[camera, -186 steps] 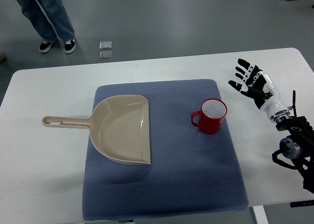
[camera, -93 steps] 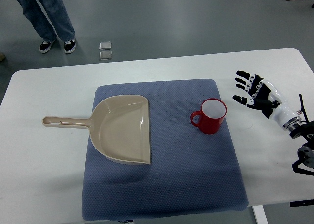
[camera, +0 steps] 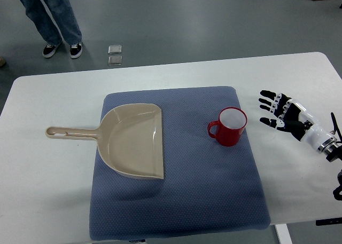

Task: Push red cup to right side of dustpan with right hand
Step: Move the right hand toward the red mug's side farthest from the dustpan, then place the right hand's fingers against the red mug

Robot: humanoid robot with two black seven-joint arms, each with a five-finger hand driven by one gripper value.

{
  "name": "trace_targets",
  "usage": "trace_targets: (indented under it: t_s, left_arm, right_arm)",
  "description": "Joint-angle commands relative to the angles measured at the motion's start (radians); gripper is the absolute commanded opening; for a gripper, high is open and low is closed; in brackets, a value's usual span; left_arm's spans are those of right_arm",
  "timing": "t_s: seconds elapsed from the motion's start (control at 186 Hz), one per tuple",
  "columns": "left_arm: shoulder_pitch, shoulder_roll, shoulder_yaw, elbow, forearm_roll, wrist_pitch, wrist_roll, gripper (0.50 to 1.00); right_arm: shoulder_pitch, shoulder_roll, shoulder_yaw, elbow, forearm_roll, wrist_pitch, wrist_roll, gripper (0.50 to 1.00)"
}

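The right hand (camera: 284,116) hovers with fingers spread, holding nothing — the red cup (camera: 229,126) stands near its fingertips, apart, the dustpan (camera: 133,140) beyond. Approach step; next, touch the cup's side.

Person (camera: 51,17) at the far left, beyond the desk (camera: 48,169): cropped above the legs by the top edge. Right arm (camera: 326,145): cut by the right edge past the wrist. Desk: part of the near edge and the near-left corner outside the frame. Blue mat (camera: 176,196): near edge inside the frame.
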Motion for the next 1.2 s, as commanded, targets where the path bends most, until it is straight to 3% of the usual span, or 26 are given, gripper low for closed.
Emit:
trace_targets:
  t_s: [0.0,1.193]
  left_arm:
    - [0.000,0.000,0.000,0.000,0.000,0.000,0.000,1.000]
    - [0.000,0.000,0.000,0.000,0.000,0.000,0.000,1.000]
  right_arm:
    - [-0.006,0.002,-0.001,0.012,0.000,-0.001,0.000,0.921]
    - [-0.012,0.085,-0.001,0.051,-0.065,-0.001,0.000,0.921]
